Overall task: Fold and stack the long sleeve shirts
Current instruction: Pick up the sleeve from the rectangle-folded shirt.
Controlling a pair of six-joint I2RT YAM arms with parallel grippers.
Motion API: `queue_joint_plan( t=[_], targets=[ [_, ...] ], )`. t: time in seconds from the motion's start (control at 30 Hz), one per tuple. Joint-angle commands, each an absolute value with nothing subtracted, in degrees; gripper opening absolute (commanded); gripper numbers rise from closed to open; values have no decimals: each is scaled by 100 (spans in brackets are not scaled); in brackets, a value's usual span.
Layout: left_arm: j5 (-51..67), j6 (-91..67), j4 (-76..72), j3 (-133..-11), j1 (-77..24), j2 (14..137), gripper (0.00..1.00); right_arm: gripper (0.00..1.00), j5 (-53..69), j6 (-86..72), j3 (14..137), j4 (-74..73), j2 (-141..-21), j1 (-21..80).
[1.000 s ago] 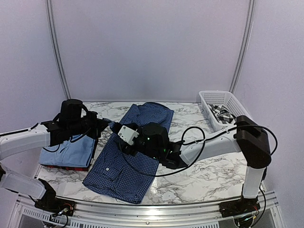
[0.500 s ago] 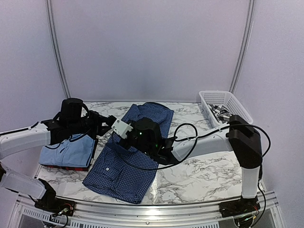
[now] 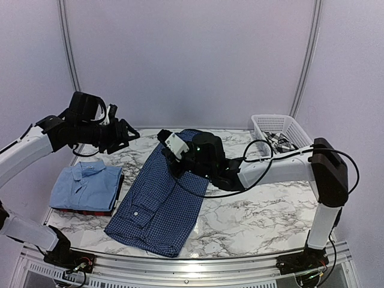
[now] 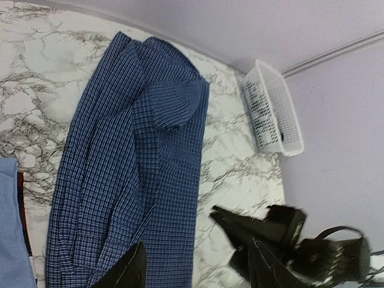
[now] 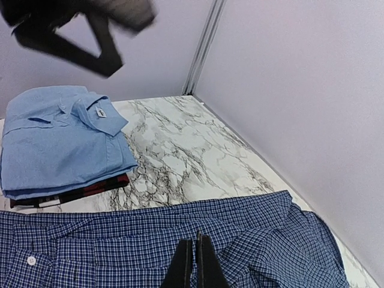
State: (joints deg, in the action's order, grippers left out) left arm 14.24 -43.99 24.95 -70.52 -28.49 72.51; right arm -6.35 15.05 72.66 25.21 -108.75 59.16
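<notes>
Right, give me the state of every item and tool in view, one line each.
Navy fine-check button-up shirt, partly folded lengthwise, flat on marble table.
Plain light blue cloth shirt, folded, top of stack.
Dark red cloth shirt, beneath it, only an edge showing.
White plastic lattice basket, upright, holding one shirt.
Black-and-white checked shirt, bunched inside it.
Left tool, open, empty, raised.
Right tool, shut, above navy shirt.

Navy check shirt [image 3: 157, 201] lies lengthwise mid-counter [image 3: 252, 204]. Light blue shirt [image 3: 84, 187], folded, sits atop dark red shirt [image 3: 90, 211] at left. Left hand [image 3: 123, 135] hangs above far-left counter; right hand [image 3: 163, 140] above navy shirt's far end.
</notes>
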Motion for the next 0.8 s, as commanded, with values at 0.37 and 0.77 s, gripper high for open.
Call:
queue_joint_plan(
  t=[0.37,0.77],
  targets=[
    [1028,-3309,3434,-5990,-3625,8763,65,13,-62,207,6251,1966,-9920,5531],
    [882,-3147,3129,-6088,-3586,9638,73,14,-226,155,5983,2042,-9742,5525]
  ],
)
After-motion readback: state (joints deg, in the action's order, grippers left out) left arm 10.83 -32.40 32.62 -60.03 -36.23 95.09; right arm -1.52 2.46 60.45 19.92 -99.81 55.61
